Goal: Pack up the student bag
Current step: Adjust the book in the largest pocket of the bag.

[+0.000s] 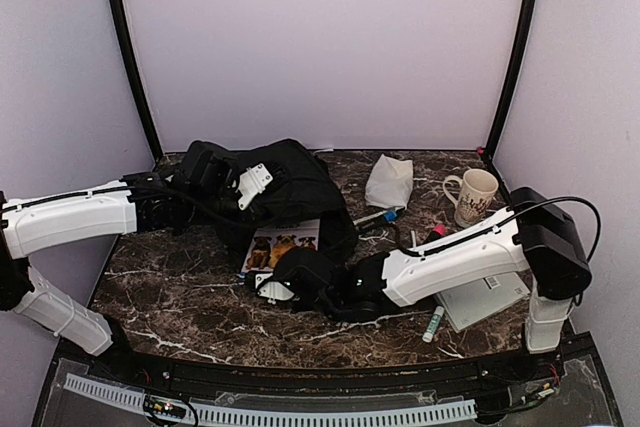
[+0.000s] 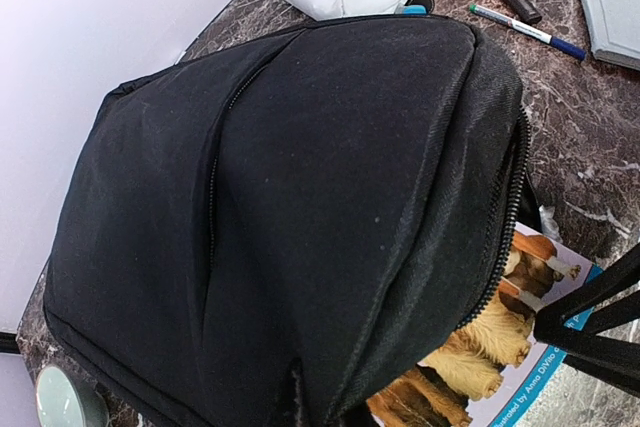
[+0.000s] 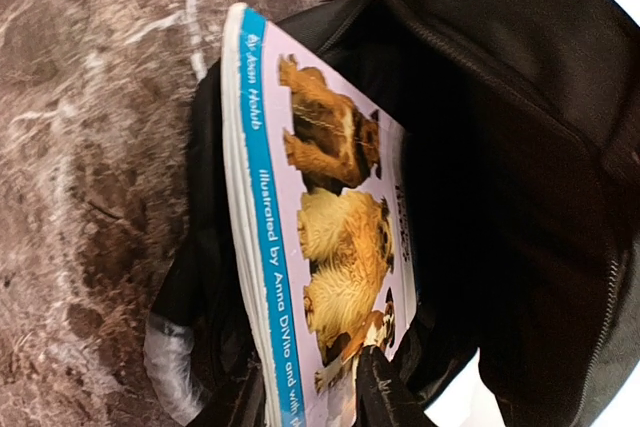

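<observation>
Right gripper clamped on dog picture book, approx. half inside the mouth of student bag, which lies twd far-left corner of tabletop. Left gripper sits at bag top; apart or together, can't tell. Left to pack, prob.: mug, tissue pack, pens, grey pad by right edge.

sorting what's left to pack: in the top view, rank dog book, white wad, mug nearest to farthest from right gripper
1. dog book, at the right gripper, centre
2. white wad, back, right of centre
3. mug, back right
</observation>
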Robot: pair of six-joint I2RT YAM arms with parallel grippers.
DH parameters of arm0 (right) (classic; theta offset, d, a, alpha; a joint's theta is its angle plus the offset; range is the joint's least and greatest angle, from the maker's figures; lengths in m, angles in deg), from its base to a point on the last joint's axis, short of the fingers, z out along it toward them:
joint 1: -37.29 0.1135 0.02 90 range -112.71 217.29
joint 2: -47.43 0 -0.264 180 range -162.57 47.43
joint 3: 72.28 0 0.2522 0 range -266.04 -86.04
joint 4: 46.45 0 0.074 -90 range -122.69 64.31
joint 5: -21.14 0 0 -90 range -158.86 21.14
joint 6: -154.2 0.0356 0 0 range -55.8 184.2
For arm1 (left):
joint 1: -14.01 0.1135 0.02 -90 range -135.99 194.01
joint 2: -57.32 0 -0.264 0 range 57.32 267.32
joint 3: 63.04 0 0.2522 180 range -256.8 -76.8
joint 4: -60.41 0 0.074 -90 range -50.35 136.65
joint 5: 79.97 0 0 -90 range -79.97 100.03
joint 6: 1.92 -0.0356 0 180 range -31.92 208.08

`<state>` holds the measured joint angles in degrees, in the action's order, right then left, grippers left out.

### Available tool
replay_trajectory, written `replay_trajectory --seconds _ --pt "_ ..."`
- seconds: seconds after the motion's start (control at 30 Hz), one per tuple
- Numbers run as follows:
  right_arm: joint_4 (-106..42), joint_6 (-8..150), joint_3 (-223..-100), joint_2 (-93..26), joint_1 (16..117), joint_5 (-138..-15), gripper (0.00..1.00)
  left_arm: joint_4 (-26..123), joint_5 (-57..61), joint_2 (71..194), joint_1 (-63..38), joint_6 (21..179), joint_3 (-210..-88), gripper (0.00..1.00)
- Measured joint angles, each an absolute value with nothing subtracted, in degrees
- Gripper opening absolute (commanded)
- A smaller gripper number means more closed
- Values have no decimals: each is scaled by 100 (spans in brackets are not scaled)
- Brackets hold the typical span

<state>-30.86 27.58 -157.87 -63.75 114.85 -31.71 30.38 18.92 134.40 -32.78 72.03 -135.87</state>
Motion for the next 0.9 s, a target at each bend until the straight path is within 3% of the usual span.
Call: replay_trajectory --seconds 0.3,0.53,0.73,0.9 --pt "-3550 2244 -15564 -6344 11275 -3108 0 3077 1876 13440 -3273 7205 -13587 0" --pt "-4142 1562 -14875 -6331 11352 -3125 0 3084 1852 13440 -3271 7205 -13578 0" --pt "-5903 135 -13492 -6253 11804 -2721 0 3073 1745 13440 -3271 7205 -13557 0" --pt "-6850 -730 -13109 -6253 11894 -2566 0 3073 1667 13440 -3269 7209 -13557 0"
